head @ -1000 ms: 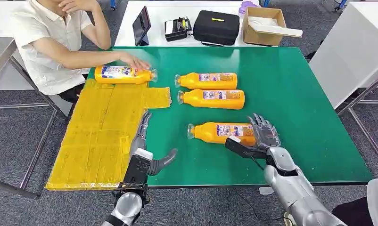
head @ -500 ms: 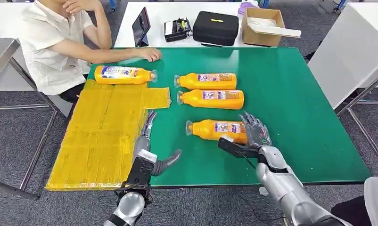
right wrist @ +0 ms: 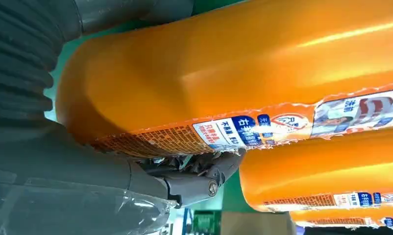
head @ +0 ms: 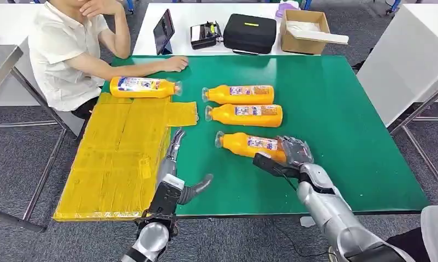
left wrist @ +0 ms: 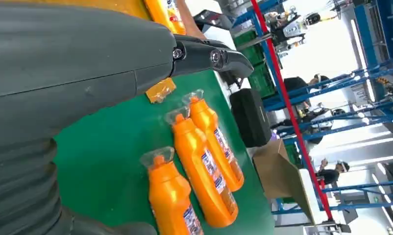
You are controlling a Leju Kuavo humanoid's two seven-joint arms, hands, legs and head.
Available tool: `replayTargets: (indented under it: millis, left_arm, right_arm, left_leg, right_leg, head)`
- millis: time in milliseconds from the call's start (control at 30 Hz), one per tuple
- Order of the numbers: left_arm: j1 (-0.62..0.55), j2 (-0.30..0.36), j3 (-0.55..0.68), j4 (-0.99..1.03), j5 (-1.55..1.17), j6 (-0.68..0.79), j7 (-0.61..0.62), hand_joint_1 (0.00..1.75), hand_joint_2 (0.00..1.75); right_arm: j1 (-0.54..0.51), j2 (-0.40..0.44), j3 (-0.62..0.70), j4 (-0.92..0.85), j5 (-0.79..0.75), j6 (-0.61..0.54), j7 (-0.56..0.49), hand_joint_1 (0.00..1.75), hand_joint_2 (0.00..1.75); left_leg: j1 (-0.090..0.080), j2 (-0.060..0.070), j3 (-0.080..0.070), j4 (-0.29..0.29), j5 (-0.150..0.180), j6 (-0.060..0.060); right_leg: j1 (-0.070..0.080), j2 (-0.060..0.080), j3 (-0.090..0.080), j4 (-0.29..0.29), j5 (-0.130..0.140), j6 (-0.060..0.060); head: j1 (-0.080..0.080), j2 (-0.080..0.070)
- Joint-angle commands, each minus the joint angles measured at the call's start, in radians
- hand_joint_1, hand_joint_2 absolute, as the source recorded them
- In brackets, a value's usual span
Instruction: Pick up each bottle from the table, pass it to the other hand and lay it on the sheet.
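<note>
While the right hand (head: 294,154) curls around the base end of the nearest bottle (head: 249,145), that bottle lies on its side on the green bench (head: 337,109), cap pointing toward the yellow sheet (head: 118,158). The dark fingers (head: 293,146) drape over the top of the orange body and the thumb (head: 268,164) reaches along its near side, so the hand is grasping it; whether the bottle has left the surface cannot be told. In the right wrist view the same bottle (right wrist: 243,73) sits tight against the palm, with a fingertip (right wrist: 224,166) tucked beneath its label.

Two more orange bottles lie side by side farther back, the middle bottle (head: 244,114) just beyond the grasped one and the far bottle (head: 238,93) behind that, all with caps facing the sheet. A fourth bottle (head: 144,87) rests at the sheet's far edge, close to a seated person's hand (head: 175,64) lying on the bench.

The left hand (head: 170,164) hangs over the boundary between sheet and green surface, released, its fingers stretched forward and the thumb splayed to the side, holding nothing. The left wrist view looks past that hand (left wrist: 204,54) at three bottles in a row.

On a white table behind stand a tablet (head: 164,30), a black case (head: 250,31) and an open cardboard box (head: 307,30).
</note>
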Motion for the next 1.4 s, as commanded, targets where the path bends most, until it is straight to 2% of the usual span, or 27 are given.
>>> replayTargets:
  millis: [33, 167, 233, 267, 333, 433, 567, 667, 767, 833, 867, 900, 1033, 1233, 1400]
  left_arm:
    - [-0.042, -0.005, -0.015, 0.075, 0.069, -0.027, -0.039, 0.0, 1.75]
    - [-0.043, -0.003, -0.019, 0.072, 0.073, -0.031, -0.04, 0.0, 1.75]
    - [-0.025, -0.022, 0.015, 0.053, 0.162, -0.053, -0.057, 0.0, 1.75]
    - [-0.013, -0.041, 0.04, 0.044, 0.262, -0.1, -0.048, 0.0, 1.75]
    - [-0.012, -0.045, 0.046, 0.049, 0.426, -0.152, 0.0, 0.0, 1.75]
    - [-0.01, -0.045, 0.041, 0.061, 0.515, -0.171, 0.023, 0.0, 1.75]
    - [-0.011, -0.042, 0.037, 0.065, 0.521, -0.17, 0.019, 0.0, 1.75]
    - [-0.004, -0.038, 0.046, 0.089, 0.702, -0.241, 0.135, 0.0, 1.75]
    - [-0.002, -0.017, 0.009, 0.135, 0.822, -0.285, 0.142, 0.0, 1.75]
    - [-0.005, 0.002, -0.023, 0.135, 0.84, -0.31, 0.119, 0.0, 1.75]
    - [-0.014, 0.022, -0.062, 0.118, 0.809, -0.357, 0.07, 0.0, 1.75]
    - [-0.017, 0.028, -0.068, 0.11, 0.845, -0.422, 0.094, 0.0, 1.75]
    - [-0.037, 0.059, -0.099, 0.058, 0.753, -0.457, 0.037, 0.0, 1.75]
    - [-0.046, 0.059, -0.108, 0.068, 0.722, -0.448, 0.043, 0.0, 1.75]
    - [-0.053, 0.028, -0.066, 0.107, 0.739, -0.452, 0.036, 0.0, 1.75]
  right_arm:
    - [0.069, 0.007, -0.081, 0.06, -0.285, 0.169, -0.187, 1.75, 1.75]
    - [0.071, 0.007, -0.076, 0.037, -0.294, 0.174, -0.182, 1.75, 1.75]
    - [0.094, 0.015, -0.105, -0.014, -0.375, 0.184, -0.221, 1.75, 1.75]
    - [0.111, 0.023, -0.121, -0.061, -0.434, 0.201, -0.266, 1.75, 1.75]
    - [0.15, 0.016, -0.114, -0.184, -0.521, 0.238, -0.28, 1.75, 1.75]
    - [0.166, 0.014, -0.102, -0.264, -0.554, 0.239, -0.267, 1.75, 1.75]
    - [0.17, 0.008, -0.099, -0.273, -0.557, 0.242, -0.259, 1.75, 1.75]
    - [0.158, 0.021, -0.093, -0.298, -0.606, 0.235, -0.319, 1.75, 1.75]
    - [0.155, 0.051, -0.083, -0.394, -0.661, 0.232, -0.335, 1.75, 1.75]
    - [0.155, 0.068, -0.068, -0.434, -0.695, 0.243, -0.343, 1.75, 1.75]
    - [0.151, 0.064, -0.047, -0.443, -0.719, 0.28, -0.342, 1.75, 1.75]
    - [0.146, 0.064, -0.029, -0.446, -0.727, 0.292, -0.35, 1.75, 1.75]
    - [0.119, 0.066, 0.028, -0.407, -0.724, 0.305, -0.358, 1.75, 1.75]
    - [0.117, 0.066, 0.034, -0.401, -0.726, 0.302, -0.371, 1.75, 1.75]
    - [0.086, 0.112, 0.089, -0.393, -0.721, 0.302, -0.371, 1.75, 1.75]
  left_leg:
    - [0.002, -0.002, 0.003, -0.001, 0.0, -0.001]
    - [0.002, 0.002, 0.007, -0.001, -0.001, -0.001]
    - [0.002, 0.003, 0.007, -0.001, -0.001, -0.001]
    - [0.002, 0.004, 0.007, 0.0, -0.002, -0.001]
    - [0.002, 0.005, 0.007, 0.0, -0.001, -0.001]
    - [0.001, 0.008, 0.006, 0.0, -0.002, -0.001]
    - [0.002, 0.008, 0.003, 0.0, -0.002, -0.001]
    - [0.001, 0.007, 0.002, 0.001, -0.002, -0.001]
    - [0.001, 0.009, 0.0, 0.0, -0.002, -0.001]
    - [0.001, 0.009, -0.002, 0.0, -0.002, -0.001]
    - [0.001, 0.01, -0.002, 0.0, -0.003, -0.001]
    - [0.001, 0.009, -0.003, 0.0, -0.003, -0.001]
    - [0.001, 0.006, -0.003, 0.0, -0.002, -0.001]
    - [0.001, 0.005, -0.005, 0.0, -0.001, -0.001]
    - [0.001, 0.007, -0.005, 0.0, -0.002, -0.001]
  right_leg:
    - [0.002, -0.003, 0.005, -0.003, 0.0, -0.003]
    - [0.003, 0.0, 0.006, -0.003, 0.0, -0.004]
    - [0.003, 0.002, 0.005, -0.002, 0.001, -0.006]
    - [0.003, 0.003, 0.005, -0.002, 0.001, -0.006]
    - [0.004, 0.003, 0.005, -0.002, 0.001, -0.006]
    - [0.004, 0.005, 0.004, -0.001, 0.001, -0.006]
    - [0.004, 0.004, 0.002, -0.001, 0.001, -0.007]
    - [0.004, 0.004, 0.002, -0.001, 0.001, -0.006]
    - [0.002, 0.008, -0.001, 0.0, 0.001, -0.006]
    - [0.002, 0.008, -0.003, 0.0, 0.001, -0.007]
    - [0.003, 0.009, -0.003, 0.0, 0.001, -0.008]
    - [0.002, 0.009, -0.004, 0.0, 0.001, -0.007]
    - [0.002, 0.006, -0.003, 0.0, 0.001, -0.007]
    - [0.002, 0.006, -0.005, 0.001, 0.001, -0.005]
    - [0.002, 0.008, -0.004, 0.001, 0.001, -0.007]
  head:
    - [0.0, 0.0]
    - [0.0, 0.0]
    - [0.0, 0.0]
    - [0.0, 0.0]
    - [0.0, 0.0]
    - [0.0, 0.0]
    - [-0.001, 0.0]
    - [0.0, 0.0]
    - [0.0, 0.0]
    - [0.0, 0.0]
    - [0.0, 0.0]
    - [0.0, 0.0]
    - [0.0, 0.0]
    - [0.0, 0.0]
    - [0.0, 0.0]
